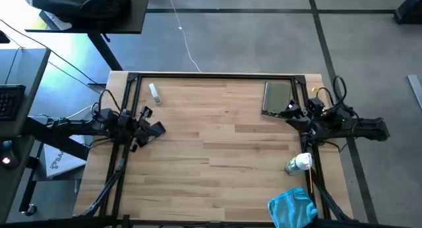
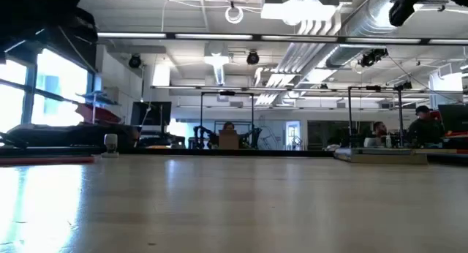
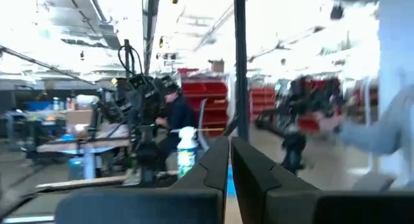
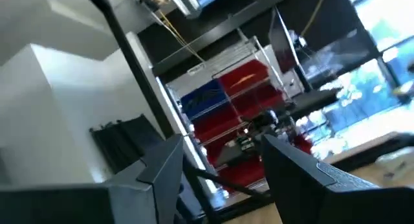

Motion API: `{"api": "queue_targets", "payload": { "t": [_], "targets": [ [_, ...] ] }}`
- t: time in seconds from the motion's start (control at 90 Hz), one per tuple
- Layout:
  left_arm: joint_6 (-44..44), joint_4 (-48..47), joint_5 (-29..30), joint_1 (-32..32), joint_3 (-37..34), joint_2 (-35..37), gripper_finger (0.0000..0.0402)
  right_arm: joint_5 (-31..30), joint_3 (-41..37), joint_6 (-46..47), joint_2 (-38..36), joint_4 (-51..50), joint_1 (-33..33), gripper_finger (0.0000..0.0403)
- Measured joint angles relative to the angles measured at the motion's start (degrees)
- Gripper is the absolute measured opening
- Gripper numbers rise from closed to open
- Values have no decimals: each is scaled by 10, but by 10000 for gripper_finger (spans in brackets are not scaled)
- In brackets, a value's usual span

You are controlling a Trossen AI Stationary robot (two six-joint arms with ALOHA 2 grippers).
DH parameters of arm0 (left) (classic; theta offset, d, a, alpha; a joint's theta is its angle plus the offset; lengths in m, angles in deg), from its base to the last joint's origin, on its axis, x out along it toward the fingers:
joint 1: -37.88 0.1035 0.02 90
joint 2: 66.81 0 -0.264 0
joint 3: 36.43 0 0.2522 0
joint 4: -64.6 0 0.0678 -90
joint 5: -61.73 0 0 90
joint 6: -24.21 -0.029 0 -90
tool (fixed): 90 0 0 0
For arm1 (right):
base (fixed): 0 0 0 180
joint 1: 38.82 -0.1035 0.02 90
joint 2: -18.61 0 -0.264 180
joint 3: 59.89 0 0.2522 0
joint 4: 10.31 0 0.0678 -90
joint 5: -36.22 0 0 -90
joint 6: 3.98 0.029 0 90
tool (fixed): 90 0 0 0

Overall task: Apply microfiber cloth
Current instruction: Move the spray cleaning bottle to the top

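Cloth position decides everything: the microfiber cloth (image 1: 292, 208) lies rumpled at the near right corner of the bench (image 1: 217, 149), its near edge at or slightly past the bench's rim. From the right claw (image 1: 292, 111), which hangs above the bench's right side beside the dark phone-like slab (image 1: 277, 98), the cloth lies toward the near edge, with the spray bottle (image 1: 299, 163) lying between the two. The cloth has no strong long axis; it is a bunched heap, slightly wider left to right than near to far.

Right arm is clearly the nearer one. The left claw (image 1: 153, 130) waits well apart at the bench's left side, near a small white object (image 1: 154, 91) at the far left. In the left wrist view that claw's fingers (image 3: 252, 172) stand close together with only a slit between them. In the right wrist view the right claw's fingers (image 4: 294, 166) stand well apart, holding nothing.

Open room is plentiful over the bare wood in the middle, but tight at the cloth: bench rim on the near and right sides, the bottle just on its far side. A descent by the right claw would probably best come from above and slightly left, clearing the bottle so it is not knocked.
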Motion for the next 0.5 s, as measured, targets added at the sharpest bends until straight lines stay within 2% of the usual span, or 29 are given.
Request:
{"api": "queue_targets", "payload": {
  "t": [0.089, 0.167, 0.3, 0.5],
  "targets": [
    [34, 14, 1, 0, 0, 0, 0, -36, 15, -19, 19, -13, 0, 176],
    [70, 30, 28, 0, 0, 0, 0, -49, 56, -3, 47, -77, 0, 173],
    [69, 31, 93, 0, 0, -1, 0, -53, 187, 39, 113, -303, 0, 162],
    [69, 24, 139, 0, 0, -22, 0, -75, 397, 124, 240, -642, 0, 150]
  ]
}}
